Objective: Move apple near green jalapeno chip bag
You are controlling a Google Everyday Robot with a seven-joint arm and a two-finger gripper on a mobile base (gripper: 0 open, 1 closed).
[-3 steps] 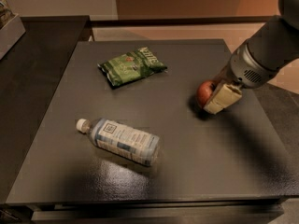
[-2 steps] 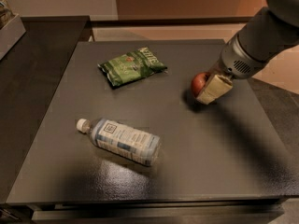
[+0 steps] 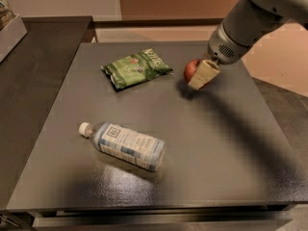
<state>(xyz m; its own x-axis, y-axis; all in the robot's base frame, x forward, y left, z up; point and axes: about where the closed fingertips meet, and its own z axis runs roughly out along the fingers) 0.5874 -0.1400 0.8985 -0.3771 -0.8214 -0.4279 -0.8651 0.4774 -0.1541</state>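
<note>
The dark-red apple [image 3: 191,69] is held in my gripper [image 3: 198,74], just above the dark table, a short way to the right of the green jalapeno chip bag [image 3: 136,68]. The bag lies flat at the table's back middle, its white lettering at the right end. My arm comes in from the upper right. A cream-coloured finger [image 3: 203,74] covers the apple's right side.
A clear water bottle [image 3: 124,145] with a white cap lies on its side at the front left of the dark table [image 3: 216,153]. A second dark counter [image 3: 33,71] adjoins on the left. The table's right edge borders the floor.
My gripper has carried the apple back and to the left, from the table's right side toward the chip bag. The bag and the bottle have not moved.
</note>
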